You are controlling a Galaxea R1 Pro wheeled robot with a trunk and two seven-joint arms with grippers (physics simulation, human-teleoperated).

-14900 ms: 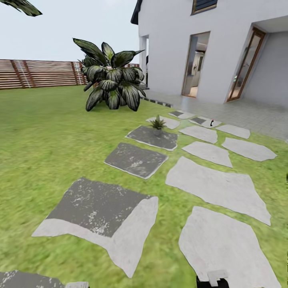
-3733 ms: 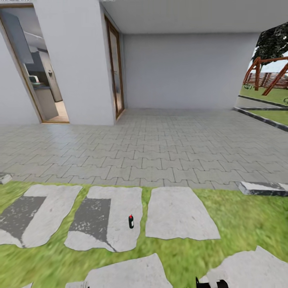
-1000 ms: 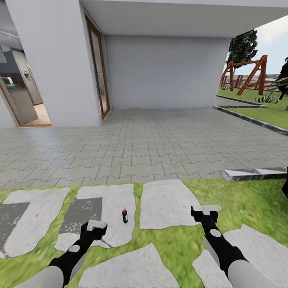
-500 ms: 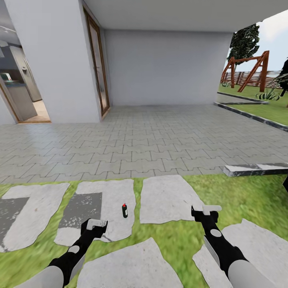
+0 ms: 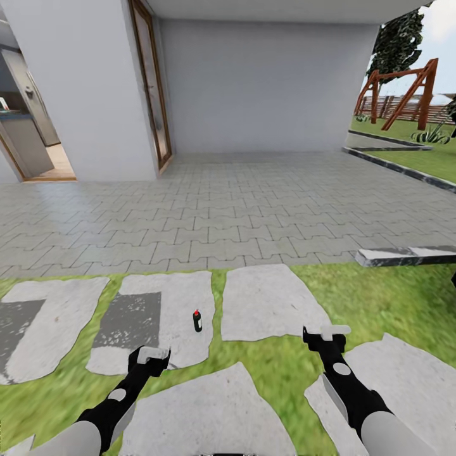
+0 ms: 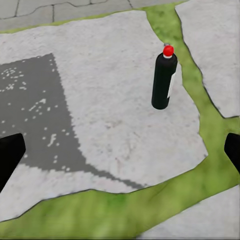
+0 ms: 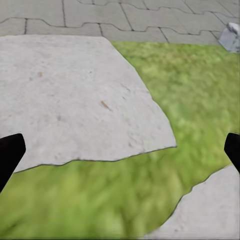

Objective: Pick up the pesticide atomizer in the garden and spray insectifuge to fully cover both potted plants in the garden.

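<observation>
The pesticide atomizer, a slim dark bottle with a red cap, stands upright on a grey stepping slab in the garden lawn. In the left wrist view the atomizer is ahead of the fingers and off to one side. My left gripper is open, a short way nearer to me than the bottle and left of it, touching nothing. My right gripper is open over the grass beside another slab. In both wrist views the fingertips sit wide apart with nothing between them. The potted plants are out of view.
A paved grey terrace lies beyond the slabs, with the white house wall and a glass door behind. A low stone kerb lies at the right. A wooden swing frame and a spiky plant stand far right.
The whole picture has shifted, so the camera moved; the house looks closer. Both arms came into view since 3.7 s ago and have held the same open pose over the last second.
</observation>
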